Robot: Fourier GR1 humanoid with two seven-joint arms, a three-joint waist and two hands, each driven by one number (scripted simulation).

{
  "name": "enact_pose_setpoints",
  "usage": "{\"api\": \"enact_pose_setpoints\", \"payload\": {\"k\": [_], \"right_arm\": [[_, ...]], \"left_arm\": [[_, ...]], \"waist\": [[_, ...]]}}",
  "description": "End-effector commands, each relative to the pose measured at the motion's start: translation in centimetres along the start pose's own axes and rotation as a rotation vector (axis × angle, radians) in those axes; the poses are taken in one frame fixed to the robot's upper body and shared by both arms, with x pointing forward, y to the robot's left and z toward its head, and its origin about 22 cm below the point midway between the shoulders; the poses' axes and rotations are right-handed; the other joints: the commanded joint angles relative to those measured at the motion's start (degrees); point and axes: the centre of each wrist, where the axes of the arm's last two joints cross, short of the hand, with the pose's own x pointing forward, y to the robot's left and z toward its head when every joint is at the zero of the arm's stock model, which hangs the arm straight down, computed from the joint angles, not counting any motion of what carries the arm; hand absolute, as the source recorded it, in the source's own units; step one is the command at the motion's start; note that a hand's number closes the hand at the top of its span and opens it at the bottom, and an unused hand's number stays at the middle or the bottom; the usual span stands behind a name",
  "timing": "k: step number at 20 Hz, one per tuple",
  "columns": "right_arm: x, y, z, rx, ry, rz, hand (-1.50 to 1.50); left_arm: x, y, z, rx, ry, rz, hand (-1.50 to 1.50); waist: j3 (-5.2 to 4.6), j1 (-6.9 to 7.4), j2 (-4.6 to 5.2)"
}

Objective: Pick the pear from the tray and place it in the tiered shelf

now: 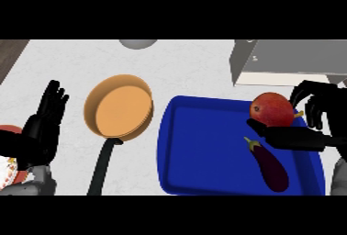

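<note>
The pear (pixel 272 109), red-orange and rounded, is at the far right corner of the blue tray (pixel 203 151). My right hand (pixel 308 137) is curled round it: the thumb lies under the fruit's near side and the fingers (pixel 313 103) arch over its right side. I cannot tell whether the pear rests on the tray or is just above it. The grey tiered shelf (pixel 291 59) stands just beyond, at the top right. At the left edge my left hand (pixel 42 126) rests open, fingers up.
A dark purple eggplant (pixel 270 166) lies on the tray's near right part. An orange frying pan (pixel 120 108) with a black handle sits left of the tray. A grey round object (pixel 139 43) shows at the far edge, and a red and white item (pixel 9 160) at the lower left.
</note>
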Motion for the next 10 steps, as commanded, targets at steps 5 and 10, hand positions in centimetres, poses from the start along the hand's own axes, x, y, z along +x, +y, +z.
{"api": "enact_pose_setpoints", "payload": {"k": [5, 10], "right_arm": [[0.9, -8.7, -0.2, -0.213, 0.069, 0.008, 1.5], [-0.4, -10.7, -2.7, -0.257, 0.067, -0.021, 1.5]], "left_arm": [[0.0, -0.6, 0.3, -0.024, 0.009, -0.001, 0.0], [-0.2, -1.7, 0.4, -0.021, -0.011, 0.025, 0.0]], "waist": [[0.05, 0.72, 0.27], [0.07, 0.83, 0.34]]}}
